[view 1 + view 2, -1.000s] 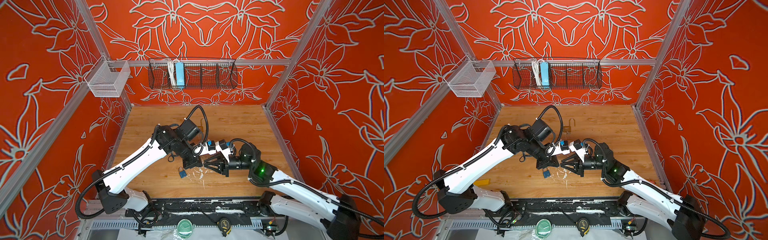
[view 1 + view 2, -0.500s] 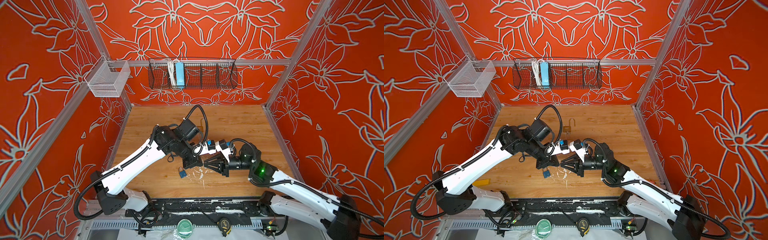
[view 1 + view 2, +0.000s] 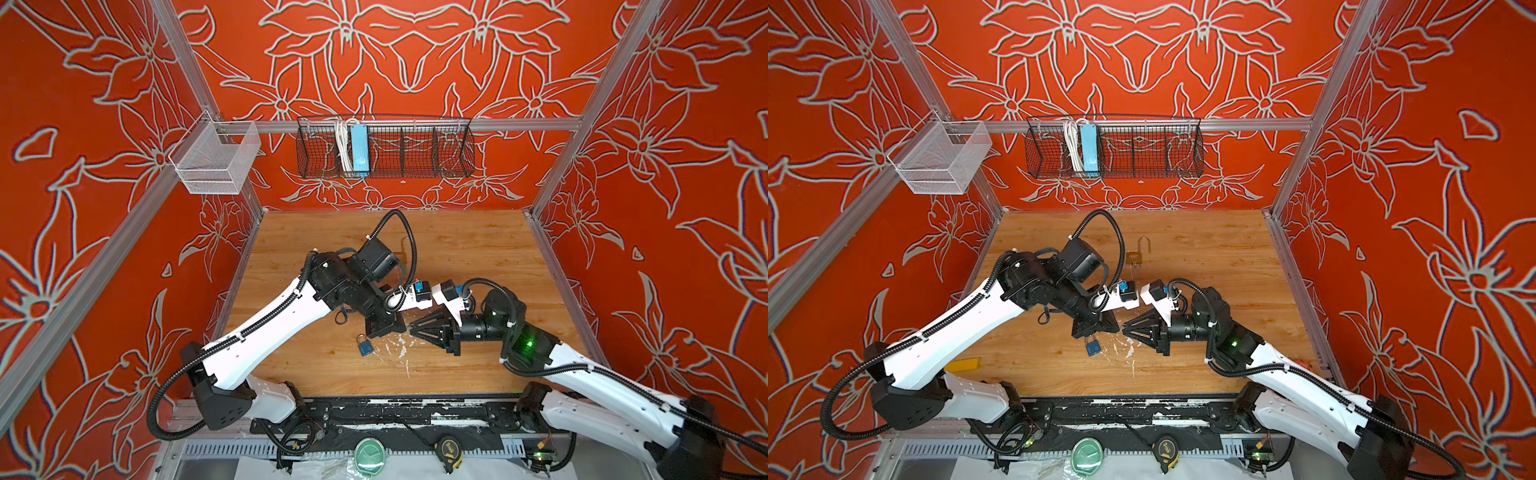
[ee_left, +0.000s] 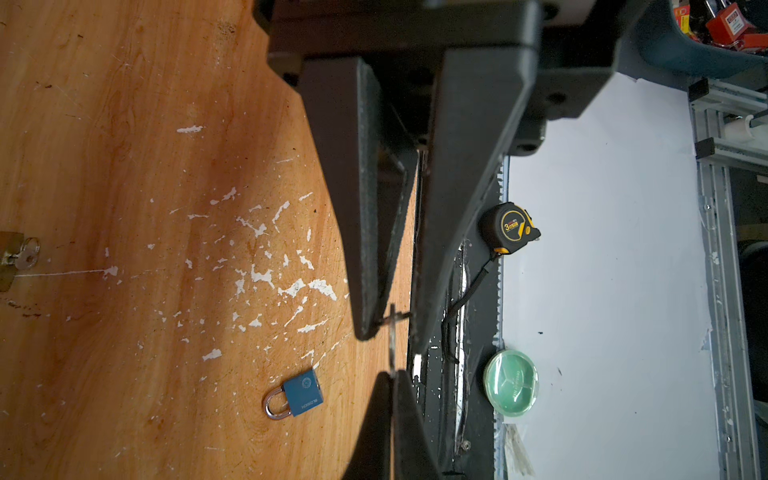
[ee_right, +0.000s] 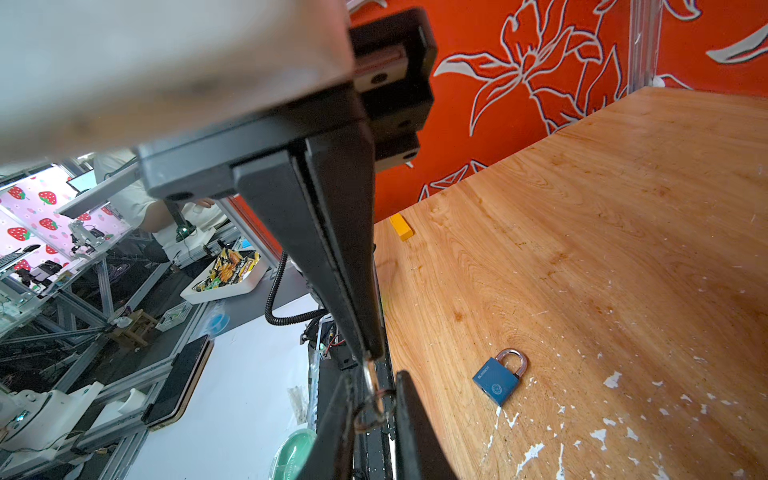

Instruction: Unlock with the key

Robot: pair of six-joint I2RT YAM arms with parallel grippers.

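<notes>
The key [image 4: 392, 336] is held up off the worktop [image 3: 457, 257], caught between the two grippers. The left gripper [image 4: 392, 326] has its fingers [image 4: 365, 270] closed on one end of the key. The right gripper [image 5: 370, 355] has its fingers [image 5: 332, 270] a little apart around the other end, where a thin ring hangs. The two grippers meet tip to tip. The blue padlock [image 3: 365, 346] lies flat on the worktop, near the tips, and nothing touches it. Its loop is shut. A brass padlock [image 3: 1136, 255] sits farther back on the worktop, well apart from the blue one.
</notes>
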